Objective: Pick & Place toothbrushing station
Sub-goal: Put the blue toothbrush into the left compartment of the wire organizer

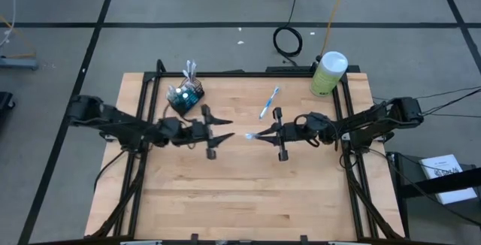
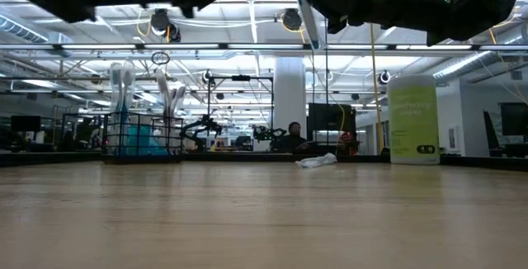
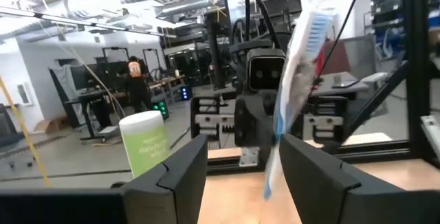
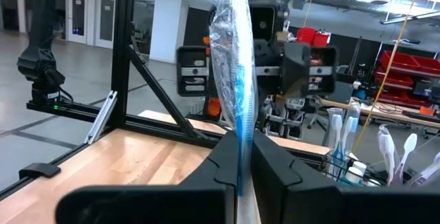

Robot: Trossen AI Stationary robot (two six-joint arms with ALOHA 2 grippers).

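My right gripper [image 1: 259, 134] hangs over the table's middle, shut on a blue-and-white toothbrush [image 4: 230, 59] in a clear wrapper. My left gripper [image 1: 225, 134] faces it from the left, open. Its fingers [image 3: 179, 172] stand short of the brush and touch nothing. The dark wire-mesh cup holder [image 1: 186, 95] stands at the far left of the table with several toothbrushes [image 2: 124, 83] upright in it. One more toothbrush [image 1: 269, 102] lies flat on the table near the far edge. My right gripper pinches the wrapped toothbrush between its two fingers at the lower part of the handle [image 4: 240, 148]. The fingers come nearly level from the table's right side and lie across the brush. The brush stands about upright, bristle head [image 3: 316, 25] up, lifted clear of the table.
A pale green canister [image 1: 328, 74] with a white lid stands at the far right corner. A black frame [image 1: 248, 73] runs along the table's far edge and sides. Bare wood lies toward the near edge. A person [image 3: 134, 80] shows in the room beyond the table.
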